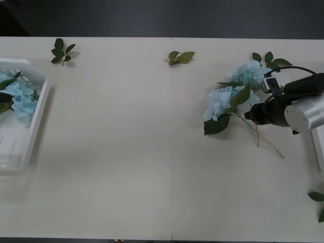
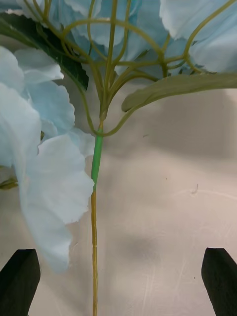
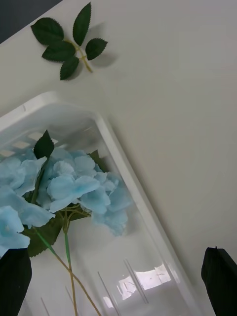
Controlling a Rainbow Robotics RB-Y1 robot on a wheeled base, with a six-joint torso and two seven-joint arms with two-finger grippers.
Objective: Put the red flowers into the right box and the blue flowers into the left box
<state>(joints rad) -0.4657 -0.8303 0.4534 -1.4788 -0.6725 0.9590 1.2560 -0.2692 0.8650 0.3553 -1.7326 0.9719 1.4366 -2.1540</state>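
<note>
My right hand (image 2: pixel 118 281) stands wide open, gripping nothing; the thin green stem of the pale blue artificial hydrangea flowers (image 1: pixel 234 92) runs between its black fingers (image 2: pixel 19 279) on the white surface (image 1: pixel 131 152). My left hand (image 3: pixel 118 284), likewise open and holding nothing, hovers over the shallow white plastic tray (image 1: pixel 36 124), more blue clusters lying just ahead.

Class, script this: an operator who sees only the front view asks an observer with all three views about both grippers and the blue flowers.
Operator: Is the right gripper shut on the blue flowers on the table?
Observer: No, it is open. The stem runs between its fingers and touches neither.
Operator: And the left gripper?
Observer: Open, over the left box at its rim. More blue flowers lie inside.
</note>
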